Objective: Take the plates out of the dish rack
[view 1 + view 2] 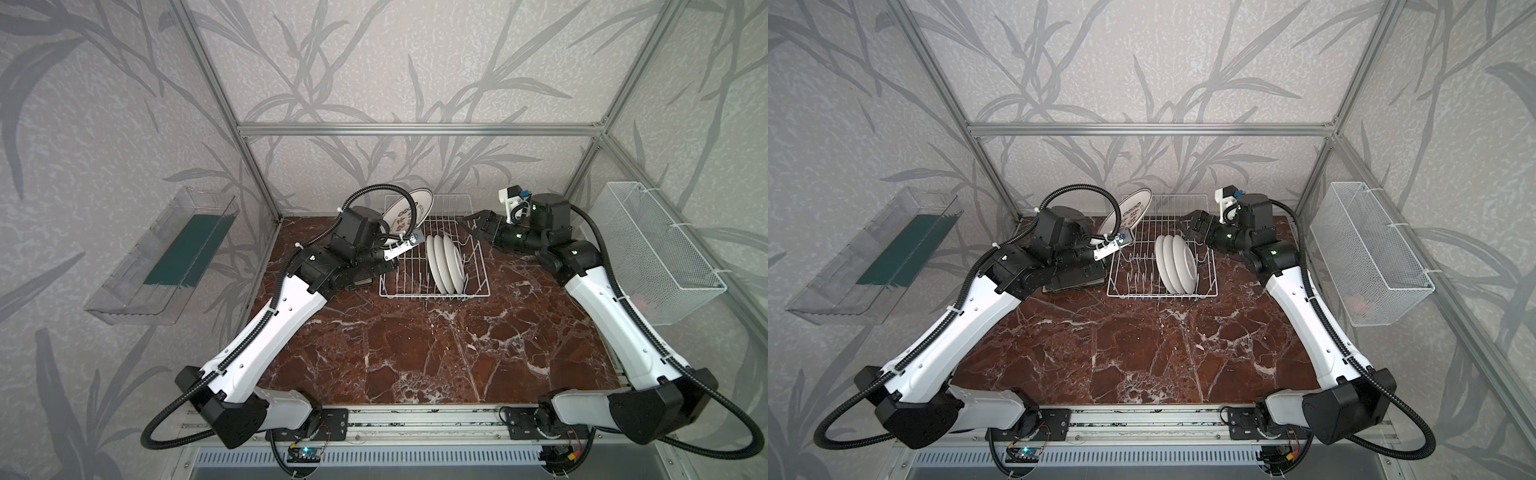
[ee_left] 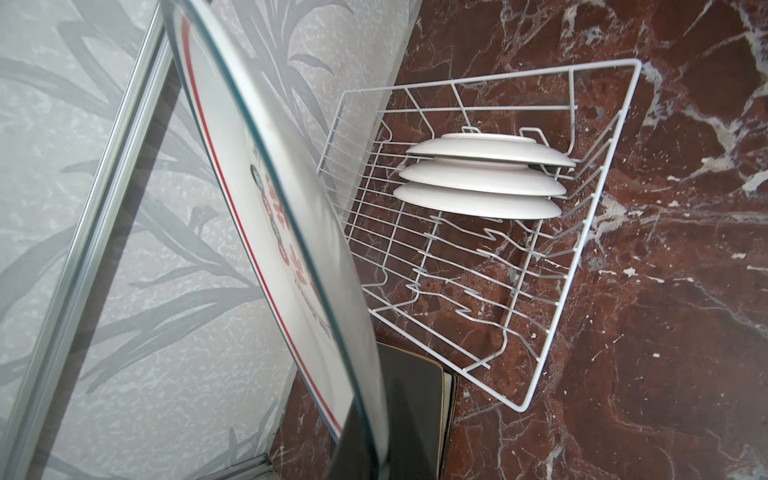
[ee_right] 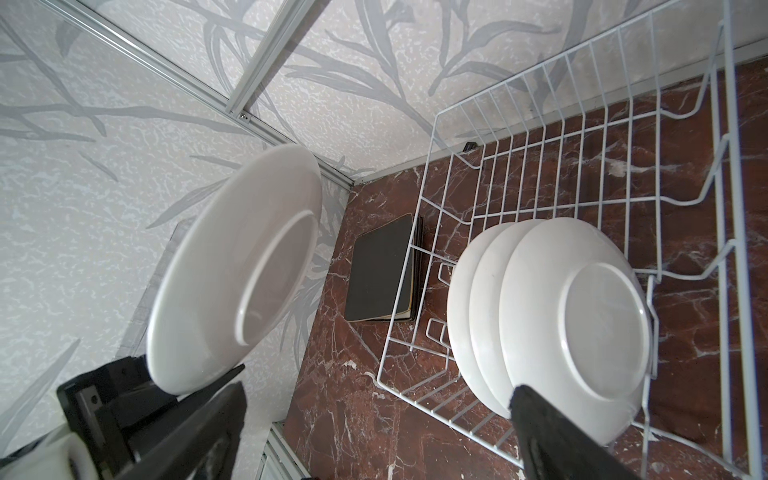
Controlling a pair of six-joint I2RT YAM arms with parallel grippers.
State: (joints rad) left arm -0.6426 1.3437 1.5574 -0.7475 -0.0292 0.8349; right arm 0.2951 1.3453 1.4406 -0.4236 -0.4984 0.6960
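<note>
My left gripper [image 1: 384, 241] [image 1: 1100, 241] [image 2: 368, 457] is shut on the lower rim of a round white plate [image 1: 405, 210] [image 1: 1128, 210] [image 2: 266, 208] [image 3: 232, 282] with a printed centre. It holds the plate tilted in the air above the rear left corner of the dish rack [image 1: 434, 295] [image 1: 1163, 296] [image 2: 536, 399]. Three white plates [image 1: 446, 262] [image 1: 1175, 262] [image 2: 486, 178] [image 3: 573, 316] stand on edge in the rack. My right gripper [image 1: 473, 224] [image 1: 1192, 224] [image 3: 378, 390] is open at the rack's rear right, with nothing between its fingers.
A stack of black square plates [image 1: 1075, 280] [image 2: 411, 407] [image 3: 380, 270] lies flat on the marble table left of the rack, partly under my left arm. A clear tray [image 1: 162, 257] hangs on the left wall, a white mesh basket [image 1: 660, 249] on the right.
</note>
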